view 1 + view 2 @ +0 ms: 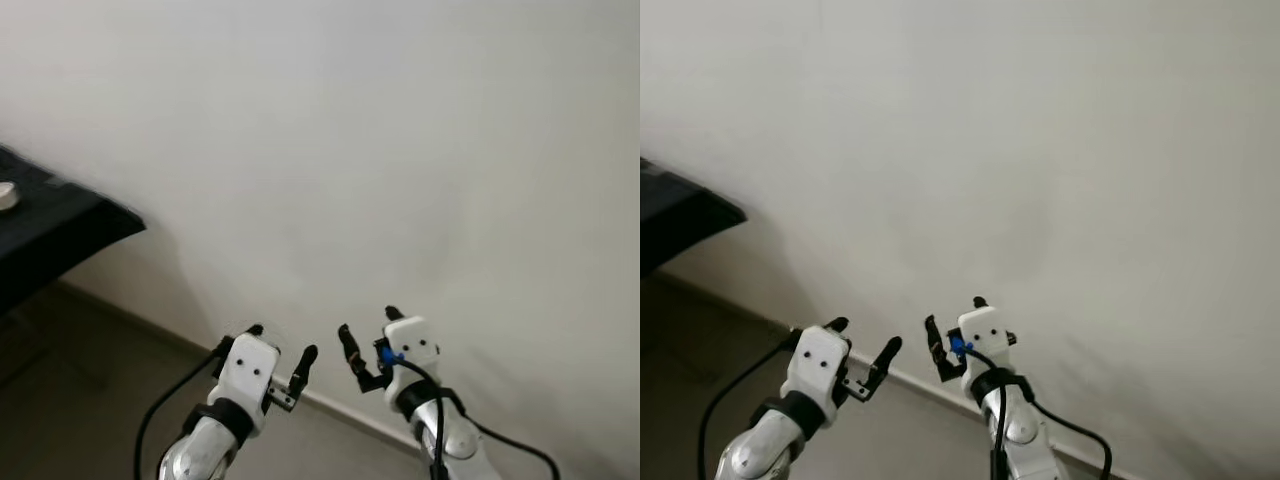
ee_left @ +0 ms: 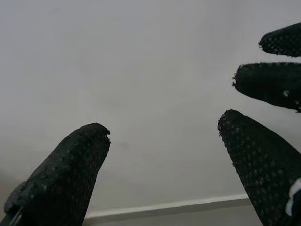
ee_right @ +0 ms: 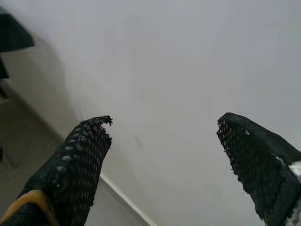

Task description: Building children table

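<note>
Two tools are raised side by side in front of a bare white wall (image 1: 400, 150). The left tool (image 1: 282, 356) has its two black fingers spread wide apart, with nothing between them and nothing touching either pad. The right tool (image 1: 368, 340) is likewise spread wide, its two fingers well apart and holding nothing. The two tools are near each other but not touching; the inner finger of each points toward the gap between them.

In the left wrist view, the left tool's fingertips (image 2: 70, 174) frame plain wall, and two fingertips of the other tool show just beside one of them. In the right wrist view the right tool's fingertips (image 3: 80, 160) also frame plain wall.

Below and beyond both tools, one white baseboard (image 1: 330, 410) runs where the wall meets the grey floor (image 1: 80, 400). Well off to the left tool's outer side, one dark bench (image 1: 50, 235) juts out from the edge of the head view, and one small round pale object (image 1: 6, 195) sits on it; what it is cannot be told. One black cable trails from the left arm and two from the right arm. No part of a children's table can be made out near either tool.
</note>
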### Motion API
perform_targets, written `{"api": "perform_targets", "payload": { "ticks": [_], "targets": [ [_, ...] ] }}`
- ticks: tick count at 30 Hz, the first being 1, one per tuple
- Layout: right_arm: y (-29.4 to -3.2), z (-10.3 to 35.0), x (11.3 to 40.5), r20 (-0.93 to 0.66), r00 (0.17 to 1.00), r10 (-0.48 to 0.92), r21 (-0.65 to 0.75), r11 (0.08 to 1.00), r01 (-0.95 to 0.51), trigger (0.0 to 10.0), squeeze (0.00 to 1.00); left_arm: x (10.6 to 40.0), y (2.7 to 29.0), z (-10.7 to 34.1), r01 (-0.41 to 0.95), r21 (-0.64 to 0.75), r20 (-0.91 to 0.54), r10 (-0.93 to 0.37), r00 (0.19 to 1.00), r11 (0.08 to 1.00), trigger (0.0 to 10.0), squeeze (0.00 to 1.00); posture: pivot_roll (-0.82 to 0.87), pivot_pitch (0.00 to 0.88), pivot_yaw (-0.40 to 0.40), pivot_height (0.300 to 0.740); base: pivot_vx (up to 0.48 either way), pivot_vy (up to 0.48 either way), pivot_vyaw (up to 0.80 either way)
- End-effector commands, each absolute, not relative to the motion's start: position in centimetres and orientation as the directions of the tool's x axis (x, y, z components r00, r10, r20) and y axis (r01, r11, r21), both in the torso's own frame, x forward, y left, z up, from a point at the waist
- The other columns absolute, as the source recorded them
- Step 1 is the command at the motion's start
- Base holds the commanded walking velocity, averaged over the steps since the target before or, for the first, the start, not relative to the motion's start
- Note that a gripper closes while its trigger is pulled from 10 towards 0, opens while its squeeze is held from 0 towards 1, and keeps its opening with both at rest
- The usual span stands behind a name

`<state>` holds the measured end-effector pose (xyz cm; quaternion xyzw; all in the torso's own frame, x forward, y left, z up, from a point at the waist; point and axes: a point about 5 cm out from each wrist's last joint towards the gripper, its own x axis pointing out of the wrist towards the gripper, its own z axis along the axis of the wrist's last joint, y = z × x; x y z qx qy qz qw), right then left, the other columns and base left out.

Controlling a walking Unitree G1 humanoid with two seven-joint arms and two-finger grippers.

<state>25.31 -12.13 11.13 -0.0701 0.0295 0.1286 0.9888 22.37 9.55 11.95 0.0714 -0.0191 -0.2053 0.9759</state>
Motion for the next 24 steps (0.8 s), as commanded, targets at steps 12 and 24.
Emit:
{"api": "perform_targets", "payload": {
  "ticks": [12,24],
  "targets": [
    [-9.0,11.8,24.1,-0.06,0.915,0.398,-0.118,0.908,-0.403,10.0,0.0,22.4,9.9,11.8,0.399,0.137,-0.002,-0.403,0.915,0.907,10.0,0.0,0.0,0.052,0.0,0.74,0.0,0.0,-0.8],
    [-9.7,11.5,24.6,-0.078,0.934,0.349,-0.097,0.929,-0.356,10.0,0.0,22.6,9.9,11.7,0.398,0.135,-0.002,-0.401,0.916,0.907,10.0,0.0,0.0,0.045,0.001,0.74,0.0,0.0,-0.8]
  ]
}}
